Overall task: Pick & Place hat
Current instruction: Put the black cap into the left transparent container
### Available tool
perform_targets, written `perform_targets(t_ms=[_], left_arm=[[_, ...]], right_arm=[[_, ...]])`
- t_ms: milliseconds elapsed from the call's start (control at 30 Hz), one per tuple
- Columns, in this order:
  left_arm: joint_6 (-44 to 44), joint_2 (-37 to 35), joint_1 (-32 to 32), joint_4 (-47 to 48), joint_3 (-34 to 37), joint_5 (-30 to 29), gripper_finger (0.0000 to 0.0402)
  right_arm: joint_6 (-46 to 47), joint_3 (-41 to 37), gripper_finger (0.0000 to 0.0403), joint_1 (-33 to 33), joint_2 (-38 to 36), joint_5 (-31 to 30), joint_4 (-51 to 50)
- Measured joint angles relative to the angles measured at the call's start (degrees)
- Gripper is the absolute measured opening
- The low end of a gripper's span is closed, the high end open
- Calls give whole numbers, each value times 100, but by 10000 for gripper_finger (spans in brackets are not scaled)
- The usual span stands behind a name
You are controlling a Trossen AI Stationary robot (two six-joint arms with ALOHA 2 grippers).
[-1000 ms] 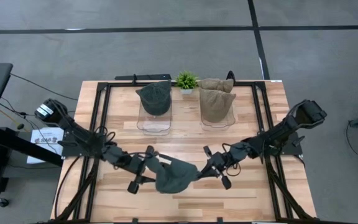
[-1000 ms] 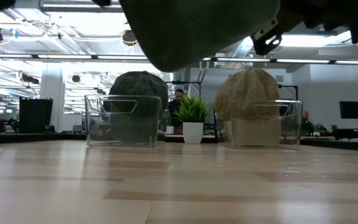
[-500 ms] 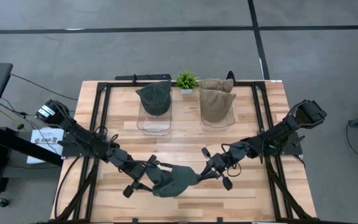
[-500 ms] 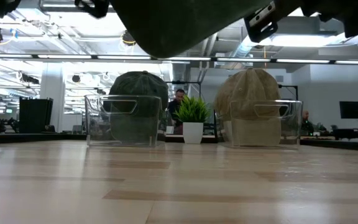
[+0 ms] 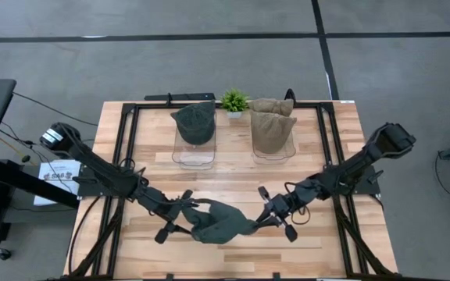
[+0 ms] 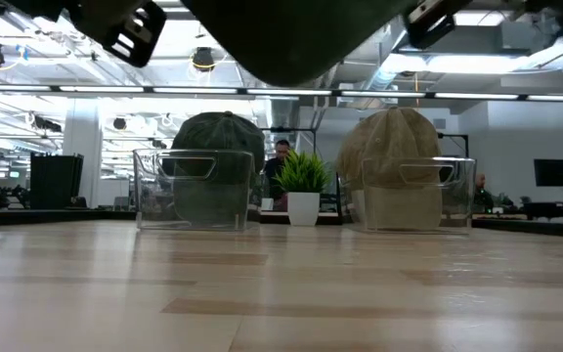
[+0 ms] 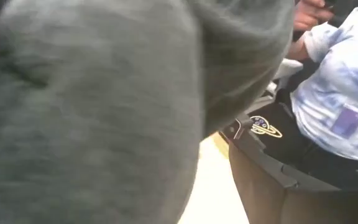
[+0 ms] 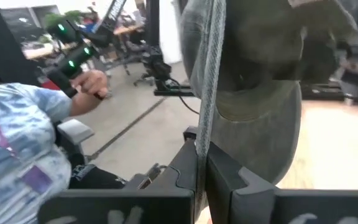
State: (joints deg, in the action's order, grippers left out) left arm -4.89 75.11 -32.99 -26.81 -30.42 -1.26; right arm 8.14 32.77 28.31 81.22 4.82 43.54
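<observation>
Wooden desk (image 5: pixel 233 168) carries, along its top edge in the high view, a clear bin with a green cap (image 5: pixel 194 123), a small plant (image 5: pixel 234 101) and a clear bin with tan caps (image 5: pixel 273 129). Lower centre, the dark green hat (image 5: pixel 221 221) hangs above bare boards between both claws. The left claw (image 5: pixel 180 221) is partly open at its left side, while the right claw (image 5: pixel 275 213) is pinched tight on its brim edge.

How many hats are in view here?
3, maybe more stacked unseen: dark green hat in the left bin, tan hat in the right bin, and a dark hat held between both arms up front.
</observation>
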Motion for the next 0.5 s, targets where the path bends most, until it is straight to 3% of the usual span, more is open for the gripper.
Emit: perform_targets(t_ms=[267, 500], left_arm=[[-14, -1404, 0, 1501, -1, -947, 175], [-62, -2289, -1, 2635, 14, -2155, 175]], right_arm=[[-18, 4, 2, 655, -662, -1213, -870], [-200, 15, 1, 1298, -1012, -1769, -1162]])
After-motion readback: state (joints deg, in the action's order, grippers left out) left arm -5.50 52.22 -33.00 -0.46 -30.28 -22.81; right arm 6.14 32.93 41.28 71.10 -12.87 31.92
